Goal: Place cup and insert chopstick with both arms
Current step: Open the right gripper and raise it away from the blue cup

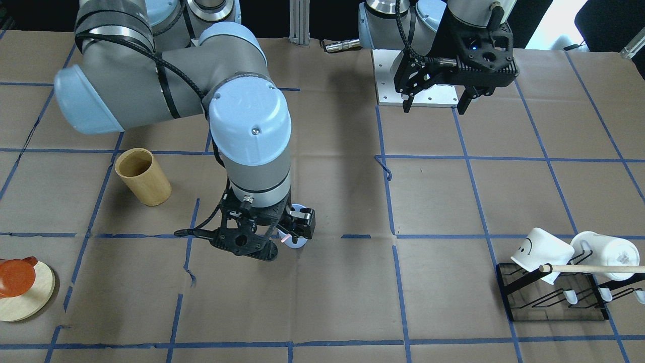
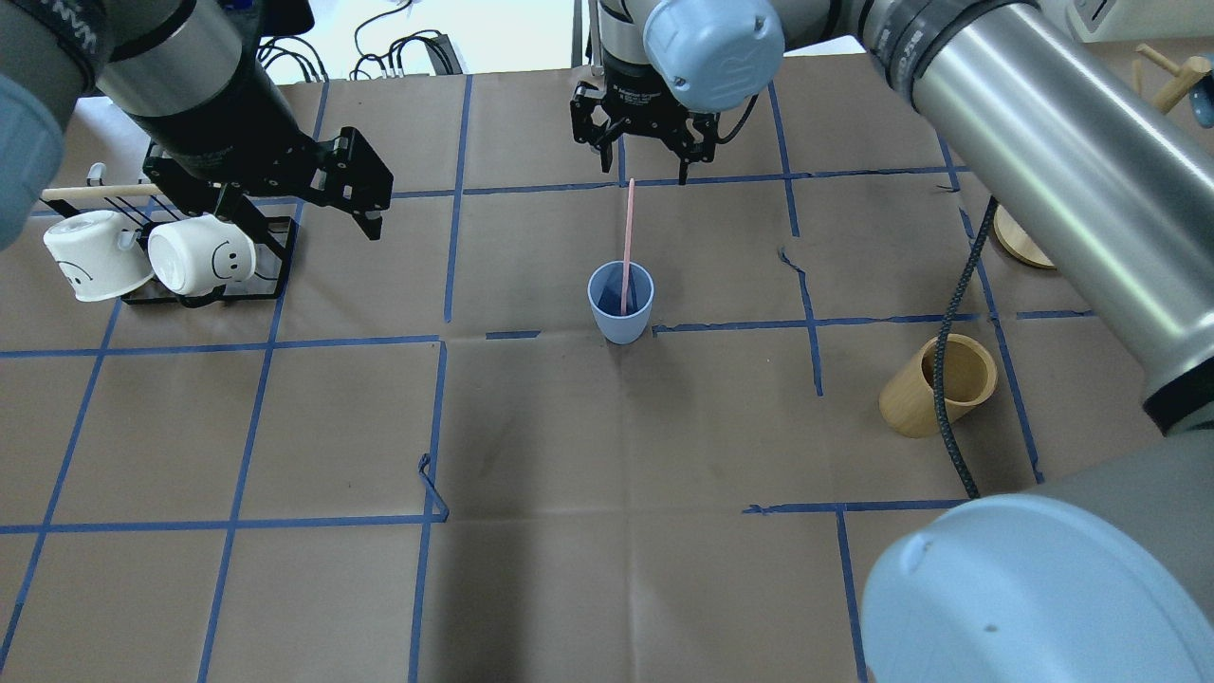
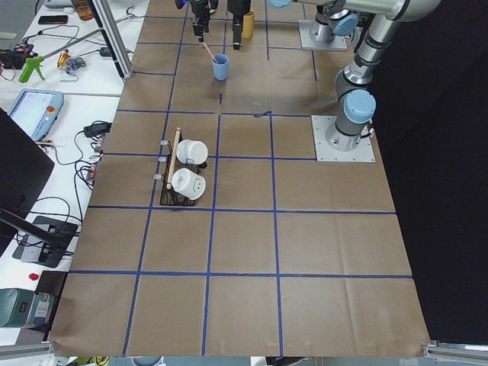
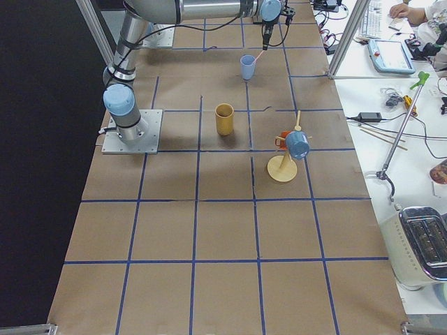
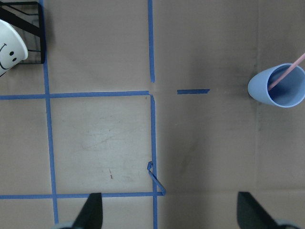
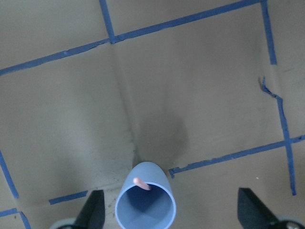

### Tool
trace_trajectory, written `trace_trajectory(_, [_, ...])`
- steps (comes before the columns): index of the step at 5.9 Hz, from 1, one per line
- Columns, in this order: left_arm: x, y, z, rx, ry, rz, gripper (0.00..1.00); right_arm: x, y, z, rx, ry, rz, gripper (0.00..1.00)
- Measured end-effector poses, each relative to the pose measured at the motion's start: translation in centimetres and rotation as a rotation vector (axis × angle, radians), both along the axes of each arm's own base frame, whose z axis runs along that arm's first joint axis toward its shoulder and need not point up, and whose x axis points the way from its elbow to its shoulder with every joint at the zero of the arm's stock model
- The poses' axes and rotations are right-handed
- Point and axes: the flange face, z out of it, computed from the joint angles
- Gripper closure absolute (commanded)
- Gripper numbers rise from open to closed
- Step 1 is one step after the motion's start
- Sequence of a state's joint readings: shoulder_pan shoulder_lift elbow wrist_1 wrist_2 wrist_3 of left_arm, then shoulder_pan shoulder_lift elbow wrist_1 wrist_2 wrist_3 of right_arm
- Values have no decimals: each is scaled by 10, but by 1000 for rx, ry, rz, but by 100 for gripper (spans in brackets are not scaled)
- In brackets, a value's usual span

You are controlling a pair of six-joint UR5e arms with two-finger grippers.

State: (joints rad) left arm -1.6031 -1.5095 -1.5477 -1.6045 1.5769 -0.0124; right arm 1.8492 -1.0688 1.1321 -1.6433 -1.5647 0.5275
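- Cup point(image 2: 620, 304), pale blue, stands upright near the middle of the worktop point(image 2: 569, 493). The pink chopstick point(image 2: 628, 237) is already inside, its lower end in the bottom and its shaft leaning on the far rim.
- Far left in the overhead view, a black rack point(image 2: 277, 249) carries two white mugs point(image 2: 201, 258) tipped on their sides, smiley faces showing.
- Well away from the rack, the left hand point(image 1: 436, 107) hangs high over the worktop with its fingers spread wide and nothing between them, well apart from the cup.
- At centre, beyond the cup, the right hand point(image 2: 644, 171) hovers with its fingers apart. The chopstick's upper end shows between them, apparently touching neither, so the stick looks released.
- To the right, a bamboo tumbler point(image 2: 934, 384) stands alone, well apart from the cup.
- Judged from this, both placing and inserting look done and the step in hand is the withdrawal. The next move calls for the right hand to rise straight and clear, fingers kept wide, so that it does not brush the leaning stick and tip the light cup.
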Motion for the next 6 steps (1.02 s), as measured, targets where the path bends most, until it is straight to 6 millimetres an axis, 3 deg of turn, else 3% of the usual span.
trace_trajectory(2, [0, 0, 0, 0, 0, 1, 1, -71, 20, 52, 74, 18, 76, 0])
trace_trajectory(3, [0, 0, 0, 0, 0, 1, 1, -107, 40, 63, 122, 21, 102, 0])
trace_trajectory(5, [0, 0, 0, 0, 0, 0, 1, -166, 106, 67, 128, 6, 85, 0])
trace_trajectory(6, [-1, 0, 0, 0, 0, 0, 1, -174, 129, 62, 72, 7, 77, 0])
